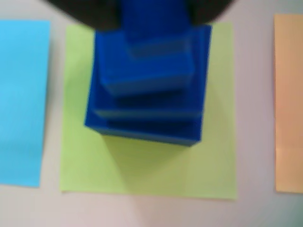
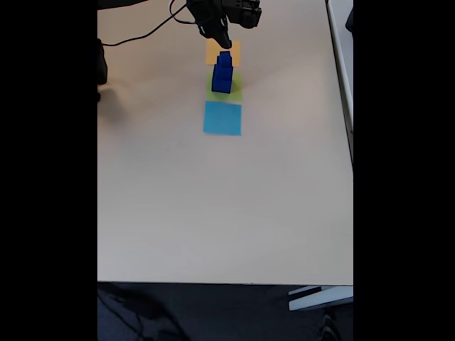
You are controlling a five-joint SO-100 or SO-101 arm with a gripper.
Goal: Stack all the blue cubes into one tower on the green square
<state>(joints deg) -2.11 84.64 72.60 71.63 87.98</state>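
Wrist view: the green square (image 1: 147,161) lies flat on the pale table (image 1: 142,210), with a light-blue paper square (image 1: 21,99) to its left and an orange-yellow paper square (image 1: 289,104) to its right, each separated from it by a strip of bare table. The four blue cubes stand stacked on the upper half of the green square: the large cube (image 1: 144,127) at the bottom, two medium cubes above it, the small cube (image 1: 151,21) on top at the upper edge of the frame. Dark fingers (image 1: 87,14) flank the small cube on both sides at the top edge; whether they press on it cannot be told from the blur. Nothing else stands close to the tower.

Fixed view: the table (image 2: 213,206) is a wide, plain beige surface with a dark floor below its near edge and a grey edge at the right. The three paper squares form a column at the far end: orange-yellow (image 2: 212,51) farthest, green (image 2: 236,91) in the middle, light-blue (image 2: 222,118) nearest. The blue tower (image 2: 222,72) stands upright on the green square. The black arm (image 2: 238,11) reaches in from the top edge, its gripper (image 2: 223,42) pointing down at the tower's top. A black cable (image 2: 142,32) trails across the table to the left.
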